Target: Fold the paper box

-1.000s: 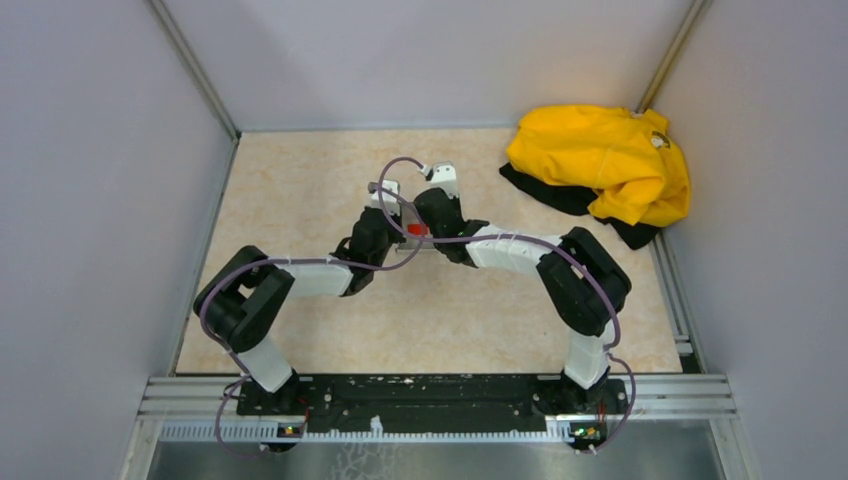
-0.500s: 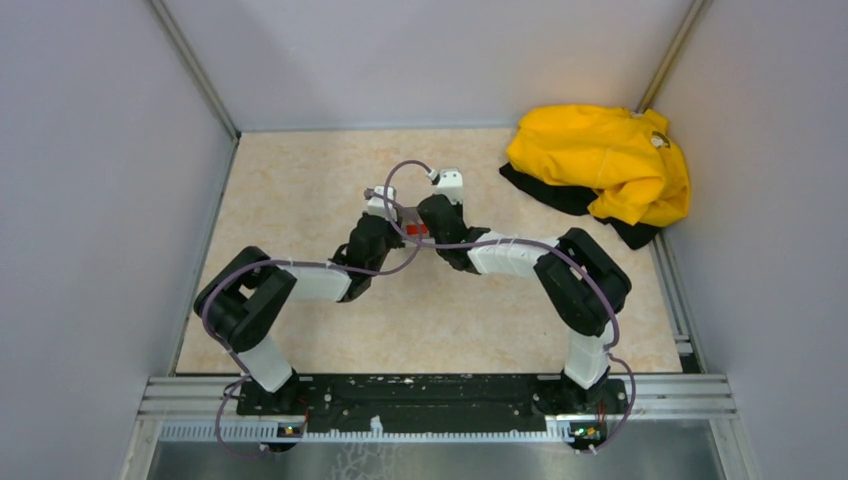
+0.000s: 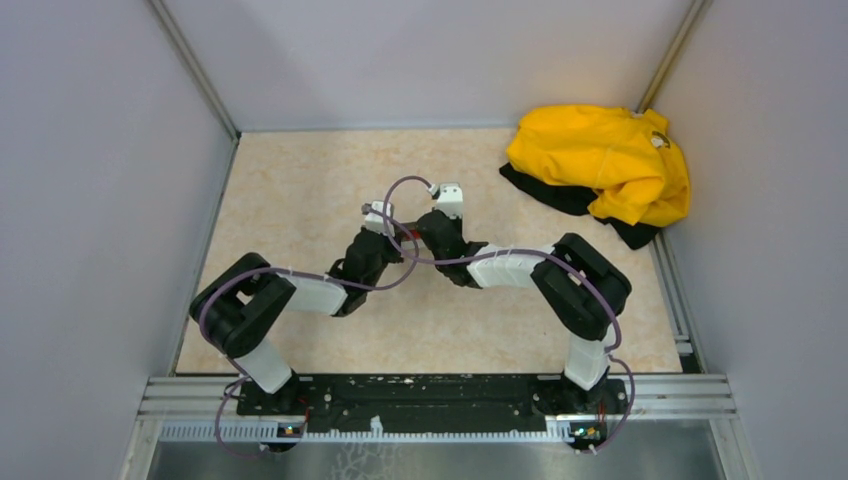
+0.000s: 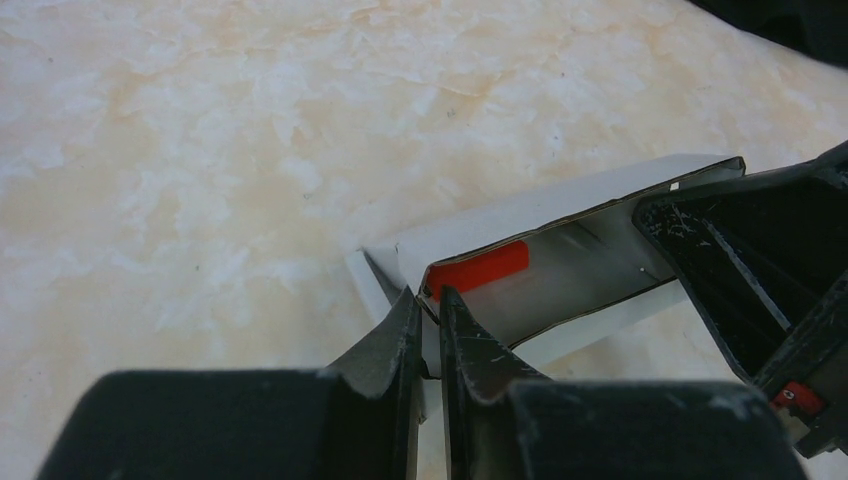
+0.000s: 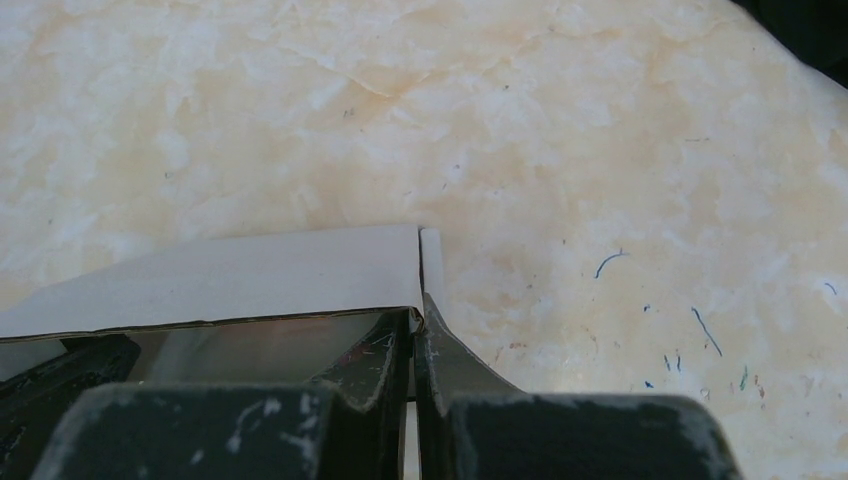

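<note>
- The paper box [image 4: 560, 212] sits about the middle of the tabletop [image 3: 300, 190], well apart from all four edges. The two arms cover most of it in the overhead view, and no view shows whether it rests on the surface or hangs just above it.
- The left gripper [image 4: 428, 302] has its jaws nearly together, pinching a thin cardboard corner at the box's left end.
- The right gripper [image 5: 416, 322] is fully closed on the card at the opposite end, where a narrow flap stands beside the top panel.
- The step in hand looks like mid-fold. The body is raised into an open sleeve, a small red block [image 4: 476, 270] shows inside it, and the end flaps are not yet tucked.
- The next move probably calls for one gripper to hold the sleeve steady while the other lets go and pushes an end flap inward along its crease.
- The card is thin, so a pull from both ends at once could flatten the sleeve or tear a corner.
- The fingertips of the two grippers are near each other, which leaves little room between them for a turn of the wrist.
- Open room lies toward the left edge, the far edge and the near edge.
- The yellow garment [image 3: 600, 165] fills the far right corner, well apart from the box.
</note>
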You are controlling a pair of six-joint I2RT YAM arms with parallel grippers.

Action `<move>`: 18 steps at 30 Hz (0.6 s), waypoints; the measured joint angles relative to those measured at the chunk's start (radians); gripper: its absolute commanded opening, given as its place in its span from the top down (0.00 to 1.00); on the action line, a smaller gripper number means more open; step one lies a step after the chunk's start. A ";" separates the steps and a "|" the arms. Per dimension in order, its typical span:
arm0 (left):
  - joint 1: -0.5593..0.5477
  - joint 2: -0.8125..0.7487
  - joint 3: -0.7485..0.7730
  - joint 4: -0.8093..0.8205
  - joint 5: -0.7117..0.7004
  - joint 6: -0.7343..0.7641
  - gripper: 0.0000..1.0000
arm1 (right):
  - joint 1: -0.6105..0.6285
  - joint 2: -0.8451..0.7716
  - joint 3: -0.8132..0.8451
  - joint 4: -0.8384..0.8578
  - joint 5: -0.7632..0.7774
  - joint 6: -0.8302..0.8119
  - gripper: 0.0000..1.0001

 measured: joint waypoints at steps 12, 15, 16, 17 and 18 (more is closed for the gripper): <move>-0.077 -0.022 -0.098 0.020 0.019 -0.050 0.84 | 0.080 -0.019 -0.096 0.008 -0.017 0.061 1.00; -0.090 -0.022 -0.120 0.038 0.026 -0.064 0.84 | 0.094 -0.020 -0.110 0.005 -0.031 0.075 0.97; -0.091 -0.022 -0.126 0.039 0.026 -0.066 0.84 | 0.095 -0.020 -0.113 0.007 -0.033 0.079 0.94; -0.093 -0.024 -0.134 0.040 0.027 -0.069 0.84 | 0.095 -0.020 -0.116 0.003 -0.034 0.086 0.91; -0.093 -0.027 -0.141 0.040 0.027 -0.071 0.84 | 0.095 -0.020 -0.117 0.002 -0.037 0.091 0.87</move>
